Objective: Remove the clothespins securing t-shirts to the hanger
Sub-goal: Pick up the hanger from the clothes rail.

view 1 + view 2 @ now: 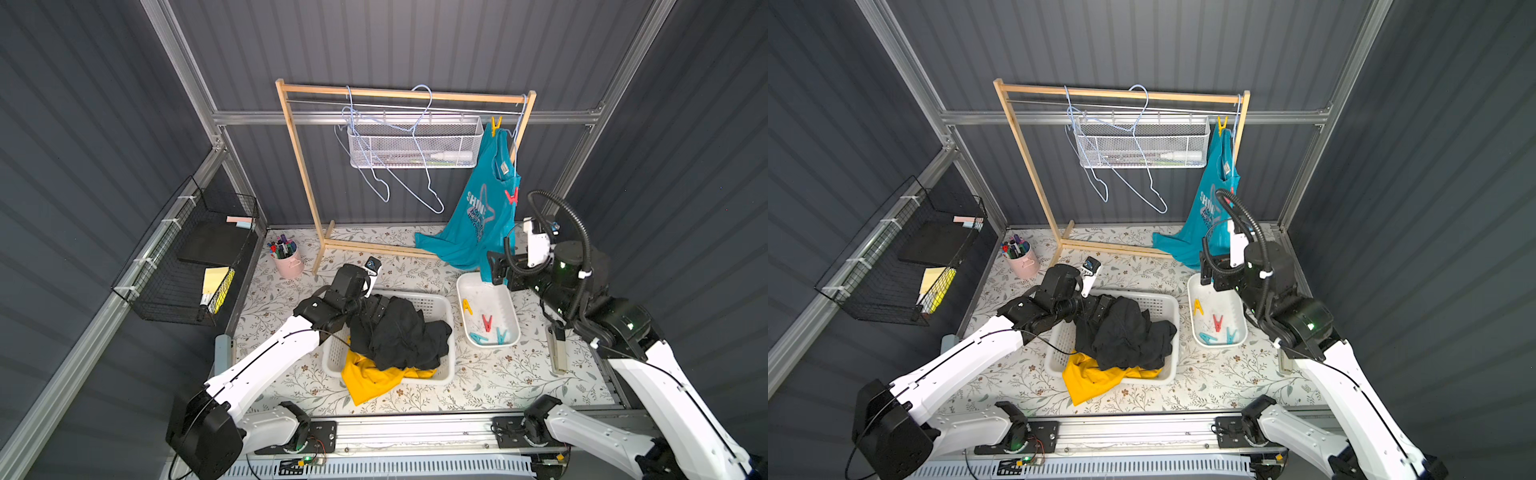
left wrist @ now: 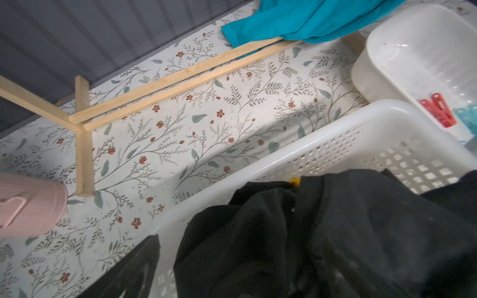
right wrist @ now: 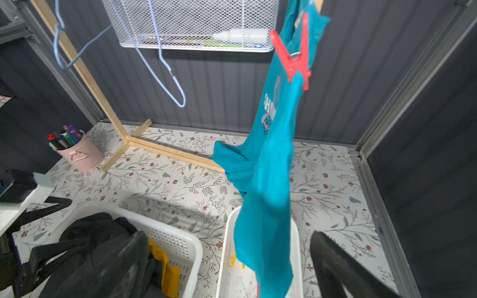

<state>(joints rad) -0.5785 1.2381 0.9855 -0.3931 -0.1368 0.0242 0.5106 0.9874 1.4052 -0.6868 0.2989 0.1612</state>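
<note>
At the right tool (image 1: 500, 270), confirm that the jaws stand fully released and hold nothing. The hem of the teal t-shirt (image 1: 478, 224) hangs between them in the wrist view; whether it touches them cannot be told. Above the tool, a red clothespin (image 3: 294, 59) pins the shirt's lower shoulder. A yellow clothespin (image 1: 495, 126) pins the upper one to the wire hanger (image 1: 519, 122). Beneath the tool, the white tray (image 1: 461, 286) holds four loose clothespins (image 1: 487, 323).

The left tool (image 1: 376, 307), likewise released, hovers over the black t-shirt (image 1: 399, 332) and mustard t-shirt (image 1: 370, 378) in the laundry basket (image 1: 448, 305).

Judged step: last shirt, two pins remaining. Next, raise the right tool to the red clothespin, align the jaws across its handle ends, and squeeze.
</note>
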